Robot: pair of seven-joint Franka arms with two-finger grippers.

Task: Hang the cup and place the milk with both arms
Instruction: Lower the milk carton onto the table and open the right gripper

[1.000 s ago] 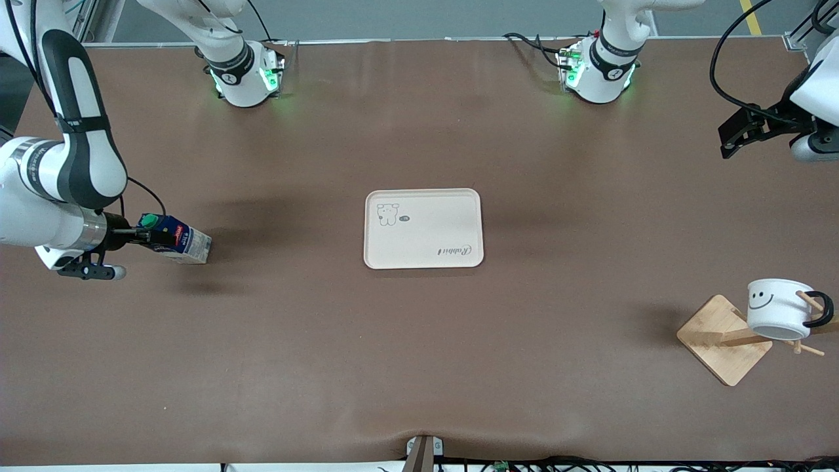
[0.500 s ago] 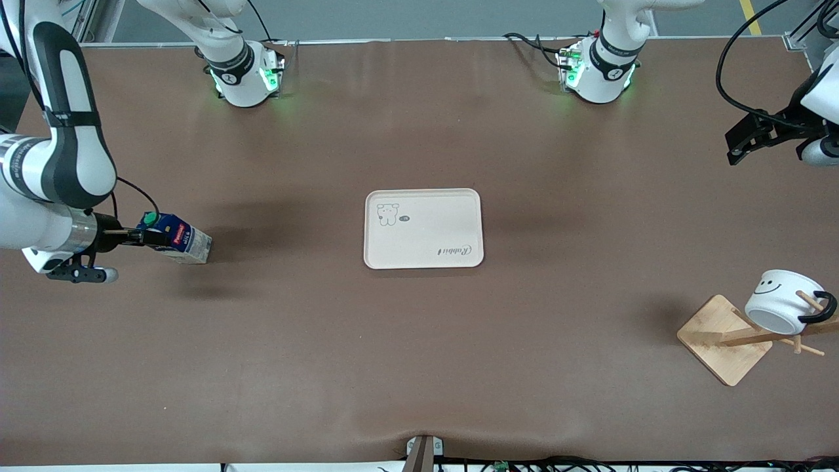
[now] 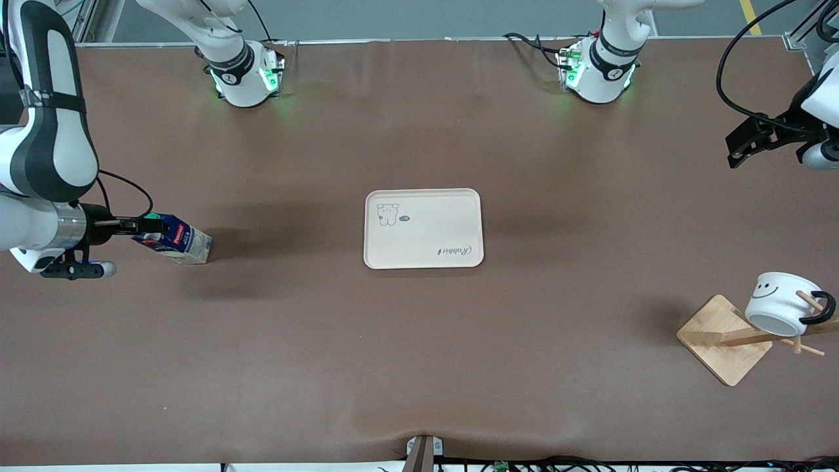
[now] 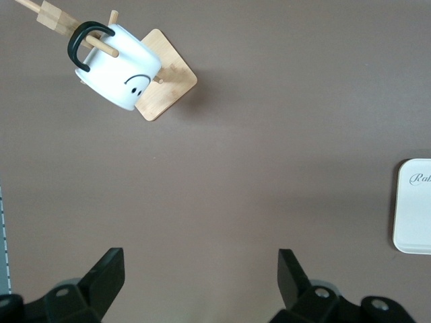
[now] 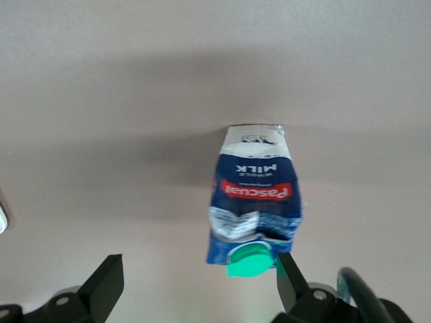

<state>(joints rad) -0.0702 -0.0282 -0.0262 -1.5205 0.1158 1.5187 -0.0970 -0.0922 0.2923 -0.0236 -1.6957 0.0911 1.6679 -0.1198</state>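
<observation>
The milk (image 3: 175,240), a dark blue carton with a green cap, stands on the table near the right arm's end. My right gripper (image 3: 151,226) is open beside its top. In the right wrist view the carton (image 5: 254,198) has its cap close to one finger, and the gripper (image 5: 199,267) is not closed on it. The cup (image 3: 779,303), white with a smiley, hangs by its black handle on a peg of the wooden rack (image 3: 720,337). It also shows in the left wrist view (image 4: 124,67). My left gripper (image 3: 737,147) is open and empty in the air (image 4: 200,261), apart from the rack.
A cream tray (image 3: 423,259) with a small dog drawing lies at the middle of the table; its edge shows in the left wrist view (image 4: 412,205). The rack stands near the left arm's end, nearer to the front camera than the tray.
My right gripper has risen beside the milk's top. The cup has tipped and swung on its peg. My left gripper has hardly moved.
</observation>
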